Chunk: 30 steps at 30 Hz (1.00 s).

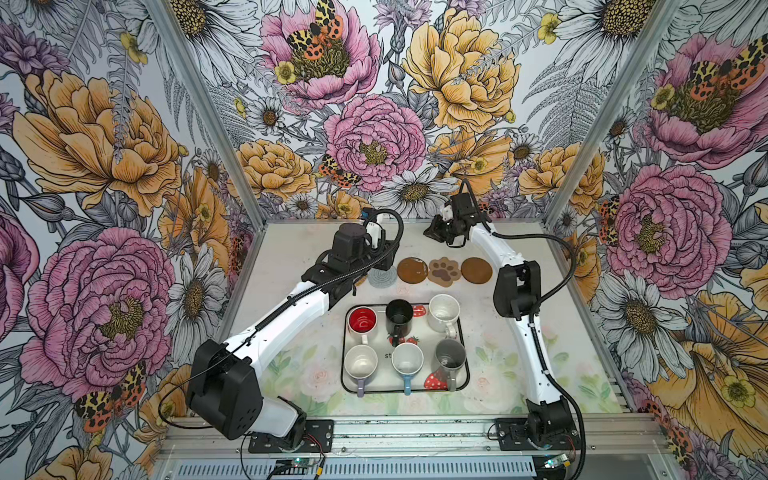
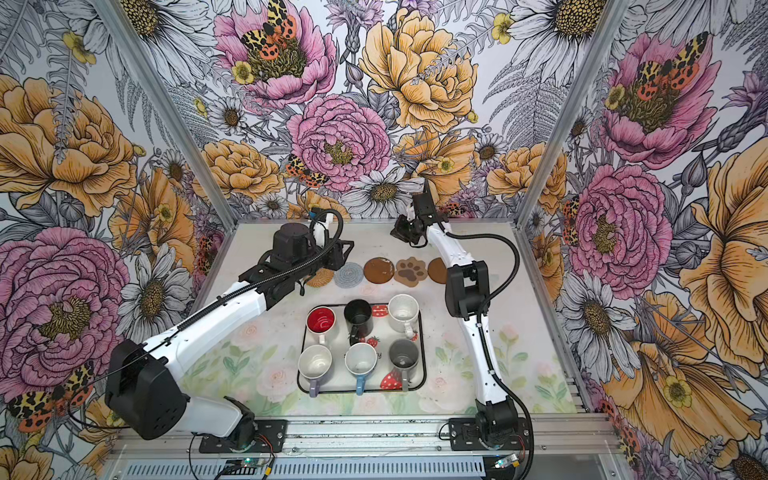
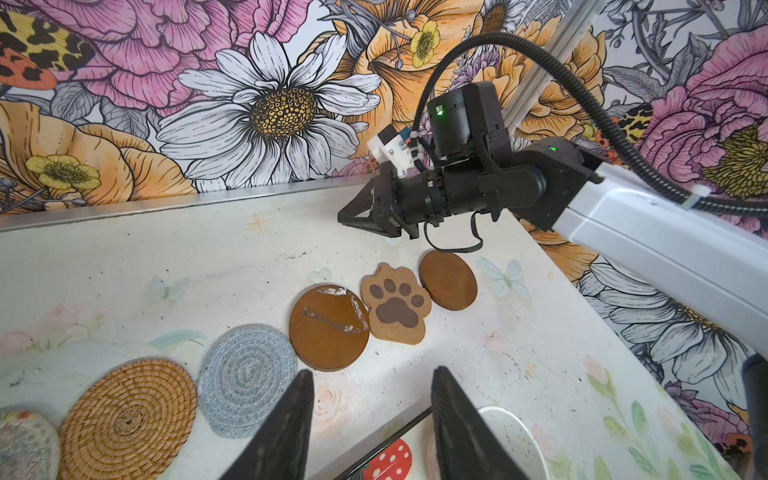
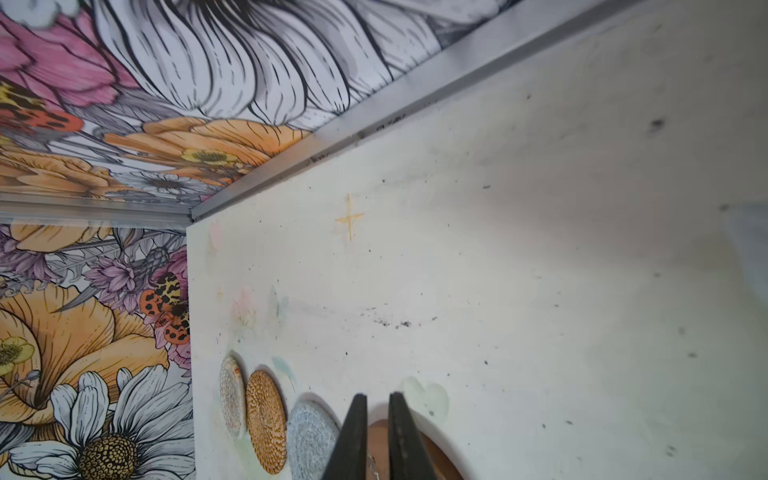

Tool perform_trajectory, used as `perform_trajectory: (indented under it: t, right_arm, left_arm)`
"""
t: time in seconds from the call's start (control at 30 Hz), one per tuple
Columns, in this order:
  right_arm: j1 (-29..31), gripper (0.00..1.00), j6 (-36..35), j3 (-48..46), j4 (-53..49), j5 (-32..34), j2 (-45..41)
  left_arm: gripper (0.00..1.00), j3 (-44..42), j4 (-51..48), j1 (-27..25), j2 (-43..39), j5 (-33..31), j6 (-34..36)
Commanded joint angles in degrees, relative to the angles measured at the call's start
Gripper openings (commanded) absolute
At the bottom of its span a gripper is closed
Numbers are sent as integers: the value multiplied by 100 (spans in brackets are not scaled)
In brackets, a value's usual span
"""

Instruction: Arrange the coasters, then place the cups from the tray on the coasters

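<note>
Several coasters lie in a row at the back: beaded (image 3: 25, 444), rattan (image 3: 126, 419), grey spiral (image 1: 381, 277), scuffed brown disc (image 1: 412, 270), paw (image 1: 444, 272) and plain brown disc (image 1: 476, 269). The strawberry tray (image 1: 344, 365) holds all the cups: red-inside (image 1: 362, 321), black (image 1: 399, 316), speckled white (image 1: 444, 312), lilac (image 1: 360, 363), light blue (image 1: 407, 361) and grey (image 1: 450, 357). My left gripper (image 3: 372, 374) hangs open and empty between the coaster row and the tray's back rim. My right gripper (image 1: 432, 232) hovers behind the coasters, its jaws nearly together on nothing.
The floral back wall and its metal rail (image 4: 415, 91) run close behind my right gripper. The right arm's elbow (image 1: 517, 291) stands beside the plain brown disc. The left forearm (image 1: 291, 307) crosses above the left end of the coaster row.
</note>
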Motion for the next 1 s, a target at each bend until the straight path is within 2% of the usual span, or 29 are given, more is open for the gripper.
perform_trajectory:
  t: [0.0,0.43,0.97]
  right_arm:
    - [97,14,106,259,-53,-142,283]
    - [376,14,200,363,-53,-312,665]
    - [458,13,147,-32,-62,-405,589]
  left_arm:
    - [48,-46,149,77,-182,-130,-50]
    - [48,-78,114,113,-217,-151,-36]
    - [48,-195,156,140,-305,-181,-45]
